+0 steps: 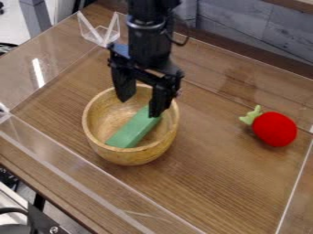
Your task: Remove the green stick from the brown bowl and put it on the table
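The brown bowl (101, 144) sits on the table (221, 183) left of centre. Inside it the mint green stick (132, 132) lies slanted, its upper end toward the bowl's far right wall. My gripper (142, 97) hangs straight down over the far rim of the bowl, open, with its two black fingers (124, 85) spread wide. The right finger's tip reaches down just above the stick's upper end and covers a bit of it. Nothing is held between the fingers.
A red strawberry with green leaves (273, 128) lies at the right. Low clear acrylic walls (73, 196) border the tabletop on all sides, with a folded clear corner (98, 31) at the back left.
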